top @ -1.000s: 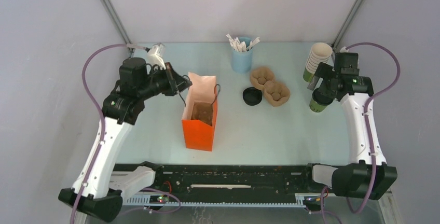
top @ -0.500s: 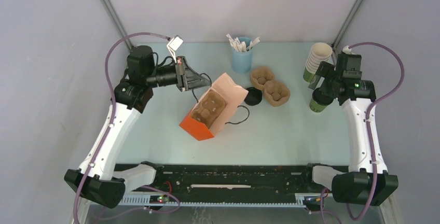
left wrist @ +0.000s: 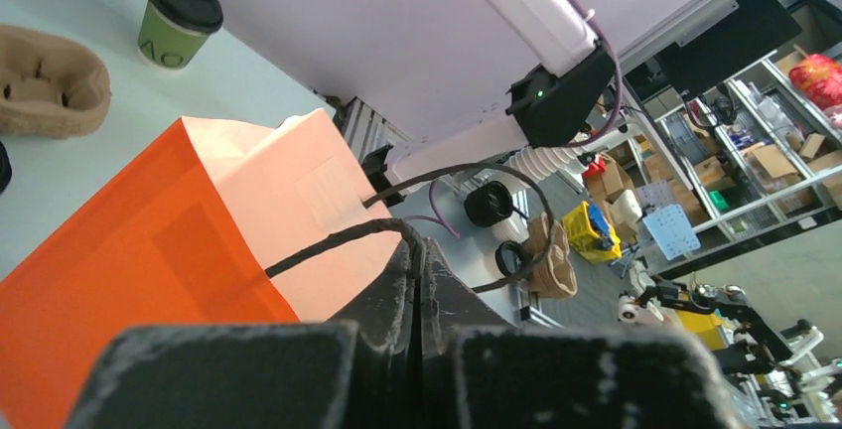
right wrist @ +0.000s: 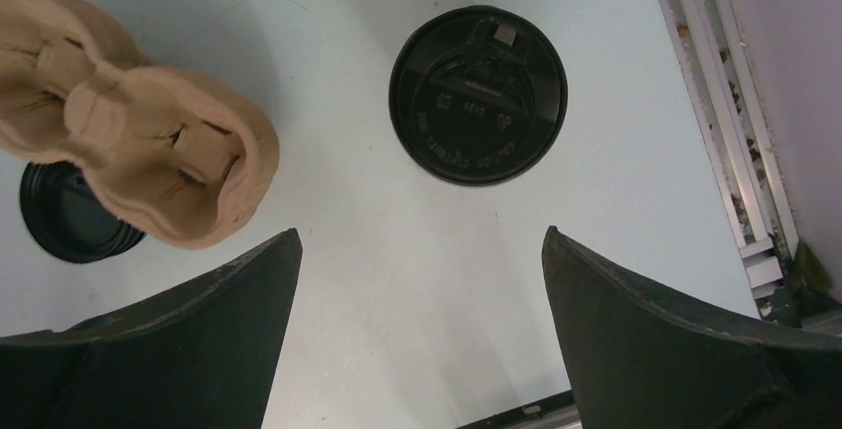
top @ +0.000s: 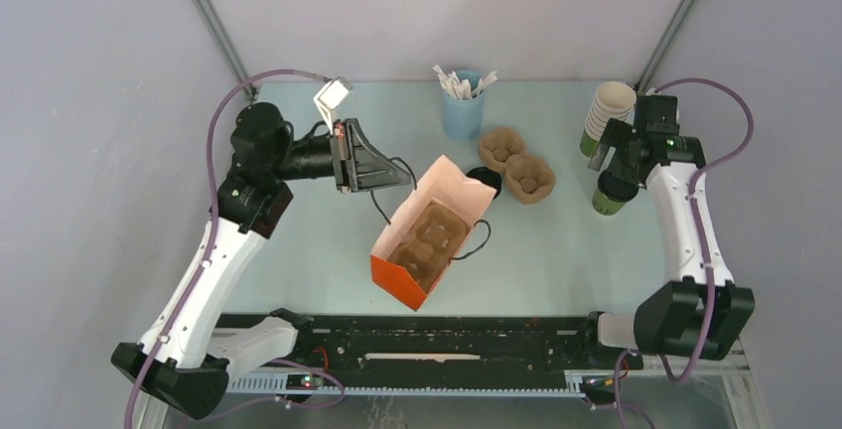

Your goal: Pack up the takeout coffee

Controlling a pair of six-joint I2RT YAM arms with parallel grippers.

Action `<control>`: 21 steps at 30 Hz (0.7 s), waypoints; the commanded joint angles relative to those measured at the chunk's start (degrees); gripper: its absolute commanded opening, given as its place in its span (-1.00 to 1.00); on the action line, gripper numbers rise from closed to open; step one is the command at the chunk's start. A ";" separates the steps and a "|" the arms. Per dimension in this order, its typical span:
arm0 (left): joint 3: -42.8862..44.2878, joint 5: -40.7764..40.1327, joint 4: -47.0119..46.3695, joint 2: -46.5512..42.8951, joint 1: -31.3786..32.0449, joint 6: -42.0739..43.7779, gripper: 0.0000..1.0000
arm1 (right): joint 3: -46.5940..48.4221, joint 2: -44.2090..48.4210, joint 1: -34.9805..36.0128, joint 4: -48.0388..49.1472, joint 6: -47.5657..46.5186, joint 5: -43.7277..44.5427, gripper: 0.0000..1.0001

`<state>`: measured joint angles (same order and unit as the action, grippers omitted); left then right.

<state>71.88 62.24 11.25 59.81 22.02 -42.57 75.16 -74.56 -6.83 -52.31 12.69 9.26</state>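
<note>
Lab: walled test booth (top: pixel 99 62), cluttered storage shelves (left wrist: pixel 789 86)

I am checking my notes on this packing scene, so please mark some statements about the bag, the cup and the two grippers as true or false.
1. The left gripper is shut on the cord handle of the orange bag. True.
2. The orange bag stands upright. False: it is tilted over.
3. A brown carrier lies inside the bag. True.
4. The right gripper is closed around the takeout coffee. False: its fingers are spread open above the cup, apart from it.
5. The takeout coffee sits in a carrier hollow. False: it stands on the table, apart from the loose carrier.
</note>
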 commanded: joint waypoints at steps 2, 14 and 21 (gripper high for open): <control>-5.66 -0.23 -0.14 2.04 0.30 0.99 -1.00 | 1.93 -4.79 -3.27 3.53 -2.93 -1.98 0.99; -6.06 -2.29 2.85 1.50 0.60 2.93 -1.00 | 3.97 -11.98 -9.27 2.85 -5.27 -4.83 0.99; -5.15 -2.51 3.86 2.36 1.57 3.82 -1.00 | 4.94 -15.22 -8.61 3.60 0.16 -2.21 0.99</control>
<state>65.10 60.10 14.74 62.52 22.83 -40.49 77.89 -89.06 -15.86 -50.00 9.80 5.10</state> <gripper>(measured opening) 0.014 0.993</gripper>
